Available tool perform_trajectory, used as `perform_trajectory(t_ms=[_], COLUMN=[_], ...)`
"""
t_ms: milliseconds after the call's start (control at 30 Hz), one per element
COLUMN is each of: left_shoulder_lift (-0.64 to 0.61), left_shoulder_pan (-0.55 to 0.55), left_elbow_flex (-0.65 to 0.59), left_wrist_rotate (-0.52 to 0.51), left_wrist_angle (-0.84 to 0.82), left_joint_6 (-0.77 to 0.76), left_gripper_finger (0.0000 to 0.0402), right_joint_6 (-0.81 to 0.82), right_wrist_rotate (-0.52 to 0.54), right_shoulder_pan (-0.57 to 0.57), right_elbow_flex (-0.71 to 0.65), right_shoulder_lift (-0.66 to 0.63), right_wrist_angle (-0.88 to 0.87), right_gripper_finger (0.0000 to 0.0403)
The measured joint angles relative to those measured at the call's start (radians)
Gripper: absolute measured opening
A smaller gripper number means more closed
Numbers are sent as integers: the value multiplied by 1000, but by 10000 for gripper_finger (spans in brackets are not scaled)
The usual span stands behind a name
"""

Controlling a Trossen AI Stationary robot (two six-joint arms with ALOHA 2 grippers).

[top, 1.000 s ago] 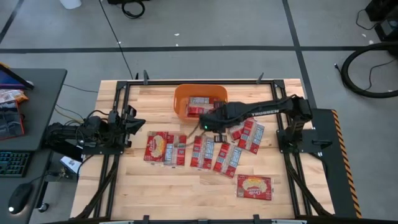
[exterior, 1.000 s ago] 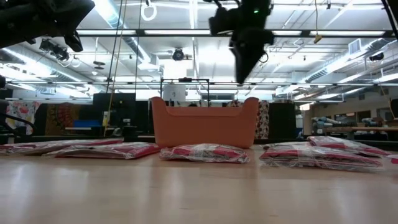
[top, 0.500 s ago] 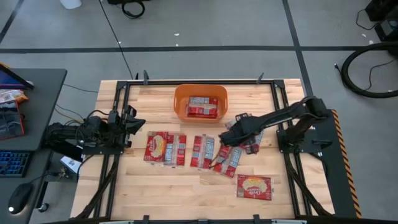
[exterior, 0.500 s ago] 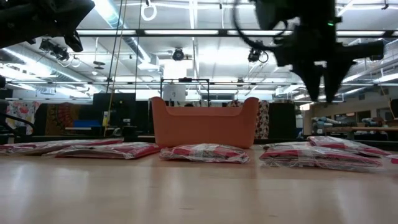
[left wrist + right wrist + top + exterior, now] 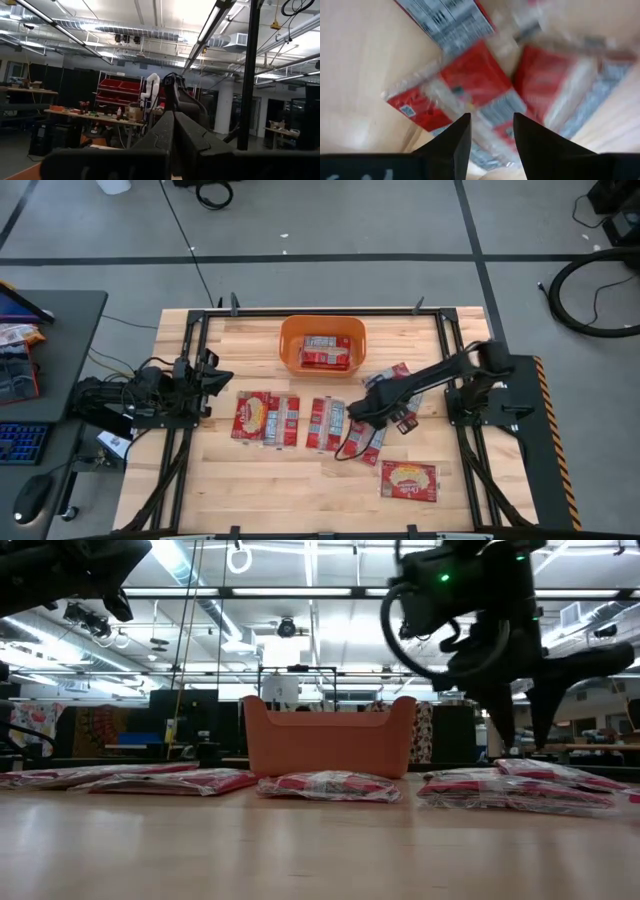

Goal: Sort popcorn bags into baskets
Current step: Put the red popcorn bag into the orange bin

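- Hovering right claw (image 5: 362, 412), fingers (image 5: 454, 142) spread apart, gripping nothing, just above popcorn bags (image 5: 375, 432) right of centre.
- Resting left claw (image 5: 222, 376), fingers pressed together, at left table (image 5: 300, 480) edge.

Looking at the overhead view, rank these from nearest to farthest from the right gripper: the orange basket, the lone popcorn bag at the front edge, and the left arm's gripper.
From the right gripper, open above the middle bags:
1. Lone popcorn bag, toward the table's front, on the right.
2. Orange basket, at the back centre; close to the lone bag in distance, so this order is tentative.
3. Left gripper, far off at the left edge.
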Motion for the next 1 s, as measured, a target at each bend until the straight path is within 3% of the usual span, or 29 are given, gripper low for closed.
perform_trajectory(t_ms=[267,600,733,1000], left_shoulder_lift=[0,0,0,0], left_shoulder_pan=[0,0,0,0], left_elbow_flex=[0,0,0,0], left_wrist_rotate=[0,0,0,0], left_wrist_angle=[0,-1,-1,-1], left_joint_6=[0,0,0,0], left_gripper_finger=[18,18,18,18], right_joint_6=[-146,-362,-372,-358], right_wrist_rotate=[-32,-21,50,77], right_shoulder_pan=[-51,-107,-108,-87], right_elbow_flex=[151,165,167,200], right_shoulder_lift=[174,269,284,282], right_wrist_angle=[-98,-186,-199,-237], right_gripper_finger=[147,147,138,130])
